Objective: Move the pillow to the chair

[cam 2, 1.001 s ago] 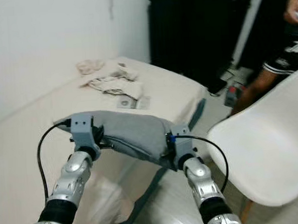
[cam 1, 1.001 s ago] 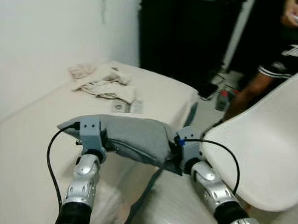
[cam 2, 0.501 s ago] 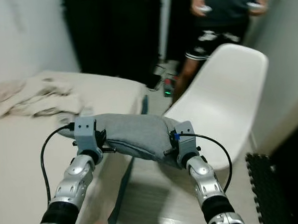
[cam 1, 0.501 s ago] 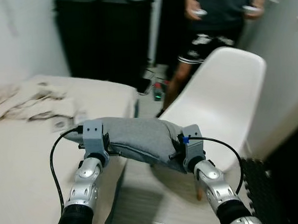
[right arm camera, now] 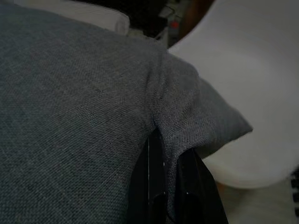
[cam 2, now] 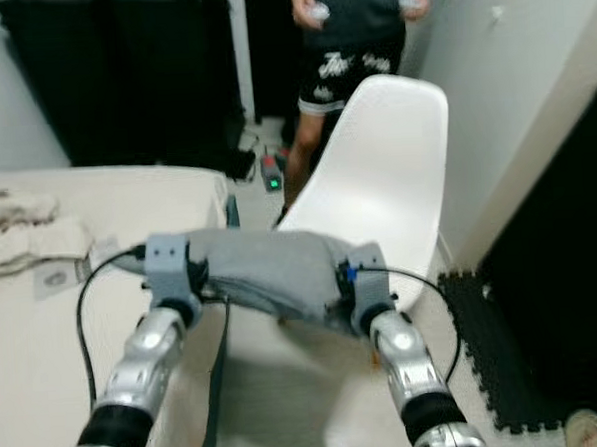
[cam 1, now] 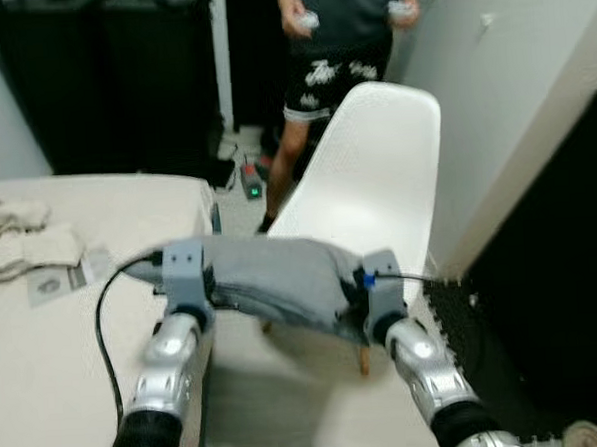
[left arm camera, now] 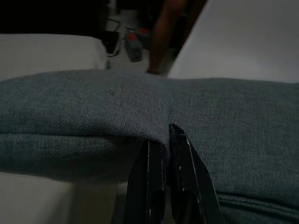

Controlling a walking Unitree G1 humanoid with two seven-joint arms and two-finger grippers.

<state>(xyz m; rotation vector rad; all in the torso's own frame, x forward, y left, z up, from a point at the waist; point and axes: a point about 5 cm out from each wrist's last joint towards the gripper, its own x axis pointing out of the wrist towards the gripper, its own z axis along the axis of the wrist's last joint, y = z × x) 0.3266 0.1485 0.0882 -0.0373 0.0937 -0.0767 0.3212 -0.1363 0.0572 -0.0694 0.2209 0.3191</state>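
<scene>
You're mid-carry rn: the grey pillow [cam 1: 277, 285] hangs in the air between both arms, just in front of the white chair [cam 1: 376, 179], seat not reached yet. Left pincer [left arm camera: 166, 140] has its fingers pressed together, pinching a fold of the pillow fabric; right pincer [right arm camera: 163, 144] does the same on the other end, near the corner that pokes toward the chair.

Next move imo: step a bit closer, lift the pillow over the seat's front edge, lower it onto the seat, then let go w/ both pincers. Keep it level so it doesn't slide off that curved shell.

Other stuff: bed [cam 1: 44, 337] sits on your left w/ crumpled cloths [cam 1: 14, 243] on it, black cabinet [cam 1: 101, 84] at the back, dark foam mat [cam 2: 495, 343] on the floor to the right. A person [cam 1: 334, 41] stands right behind the chair holding controllers, so don't push the chair into them.
</scene>
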